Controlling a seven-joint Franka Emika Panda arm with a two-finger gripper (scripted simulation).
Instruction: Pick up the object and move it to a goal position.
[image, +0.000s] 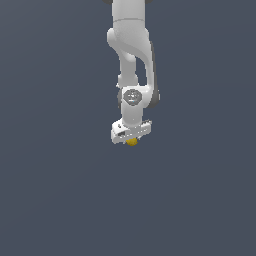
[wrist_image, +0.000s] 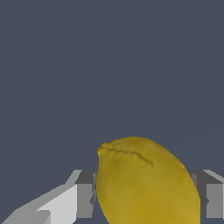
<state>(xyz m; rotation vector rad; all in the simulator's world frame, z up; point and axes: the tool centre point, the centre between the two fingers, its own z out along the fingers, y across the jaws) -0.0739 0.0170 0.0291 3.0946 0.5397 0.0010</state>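
The object (image: 132, 142) is a small yellow-orange lemon that peeks out just under the white gripper (image: 131, 139) in the middle of the exterior view. In the wrist view it (wrist_image: 146, 183) looks large, oval and yellow, with a crease across its upper part. It sits between the two grey fingers (wrist_image: 85, 194), one on each side and both against it. The gripper (wrist_image: 148, 203) is shut on the object. The white arm (image: 131, 60) comes down from the top of the exterior view.
A plain dark grey-blue surface (image: 60, 190) fills both views. No other objects, edges or goal marker show.
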